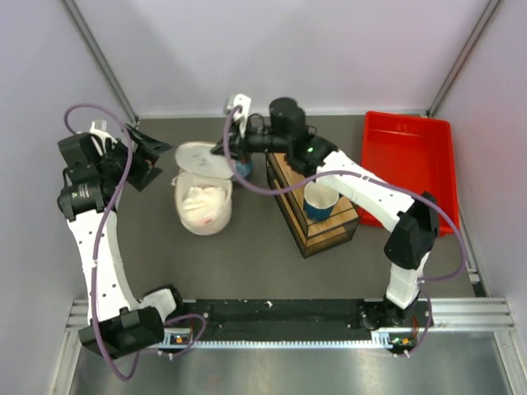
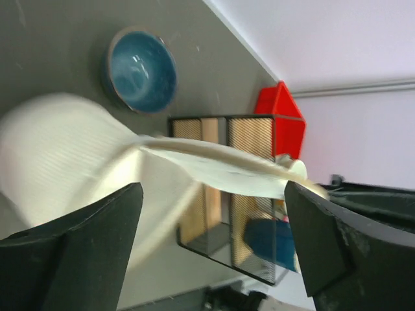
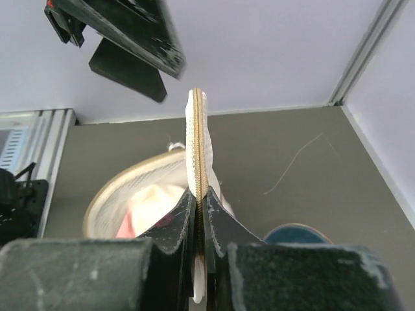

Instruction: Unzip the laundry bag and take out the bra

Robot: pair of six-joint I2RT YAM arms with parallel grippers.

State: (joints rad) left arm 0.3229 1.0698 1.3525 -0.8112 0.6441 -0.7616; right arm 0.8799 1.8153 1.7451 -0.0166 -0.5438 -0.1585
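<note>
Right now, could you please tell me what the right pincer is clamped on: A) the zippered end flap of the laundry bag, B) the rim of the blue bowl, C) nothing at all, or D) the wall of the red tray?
A: in the right wrist view, the right pincer is closed tight on the gold-zippered edge of the round end flap of the laundry bag, which stands up edge-on between its fingers.

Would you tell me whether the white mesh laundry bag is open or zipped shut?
Open: the right gripper holds the bag's round lid lifted; the pink bra shows inside.
</note>
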